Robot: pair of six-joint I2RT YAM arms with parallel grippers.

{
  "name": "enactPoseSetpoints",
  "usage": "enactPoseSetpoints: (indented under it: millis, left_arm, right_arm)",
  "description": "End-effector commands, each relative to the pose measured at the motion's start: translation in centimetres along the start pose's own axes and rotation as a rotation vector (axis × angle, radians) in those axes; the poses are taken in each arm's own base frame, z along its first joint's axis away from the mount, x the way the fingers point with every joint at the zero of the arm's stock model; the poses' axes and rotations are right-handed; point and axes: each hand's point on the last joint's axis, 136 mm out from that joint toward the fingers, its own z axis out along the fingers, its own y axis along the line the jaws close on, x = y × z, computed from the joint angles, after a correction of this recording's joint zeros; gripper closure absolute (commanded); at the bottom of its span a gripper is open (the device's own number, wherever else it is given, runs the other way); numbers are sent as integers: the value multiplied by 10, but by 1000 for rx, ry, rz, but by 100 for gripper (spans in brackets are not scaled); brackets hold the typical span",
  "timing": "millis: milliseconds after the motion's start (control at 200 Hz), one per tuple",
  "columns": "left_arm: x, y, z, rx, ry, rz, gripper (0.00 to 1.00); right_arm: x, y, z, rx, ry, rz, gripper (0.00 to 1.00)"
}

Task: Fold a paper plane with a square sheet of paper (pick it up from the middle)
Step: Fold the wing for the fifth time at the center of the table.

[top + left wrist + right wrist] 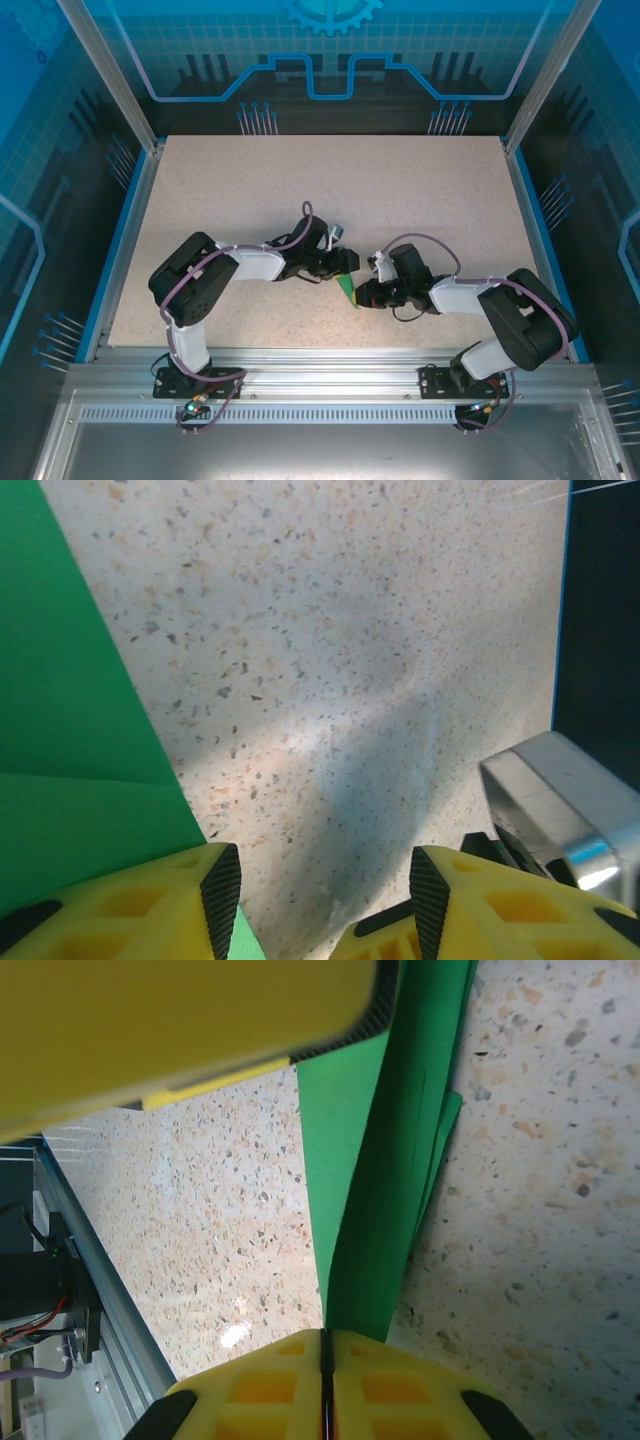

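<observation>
Top view: paper (347, 290) is sitting toward the front of the table (400, 190), between the grippers. Left gripper (343, 262) is hovering just behind it, and right gripper (364, 295) is meeting it from the right.

Left wrist: left gripper (325, 900) jaws are standing apart, gripping nothing. Paper (70, 730) is lying flat by one finger, with a crease showing.

Right wrist: right gripper (325, 1380) is pinching shut on the folded paper (385, 1190), with layers rising off the table. I'm expecting it to be light, floppy, slippery and easy to crumple. Best to be gripping the doubled ridge, not a single flap.
</observation>
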Motion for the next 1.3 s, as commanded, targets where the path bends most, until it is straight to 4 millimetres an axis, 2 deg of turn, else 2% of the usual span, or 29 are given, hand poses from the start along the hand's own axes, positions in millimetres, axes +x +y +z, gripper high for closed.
enactPoseSetpoints:
  millis: [0,300,450,775,910,1215,1295]
  left_arm:
    - [3,12,7,-28,30,8,48]
    - [6,17,11,-37,47,7,49]
    - [6,15,11,-32,51,9,49]
    - [5,9,11,-15,56,12,48]
    - [5,7,10,-10,57,14,48]
    - [4,4,9,0,58,16,48]
    - [3,3,8,2,55,17,48]
  right_arm:
    - [6,-8,-2,17,18,31,90]
    - [4,-13,-10,76,-10,32,82]
    - [1,-11,-16,102,-20,17,72]
    - [2,-3,-6,78,20,-11,58]
    - [2,-5,-4,112,27,-25,58]
    - [1,-19,1,222,39,-31,65]
    - [2,-21,2,233,44,-30,70]
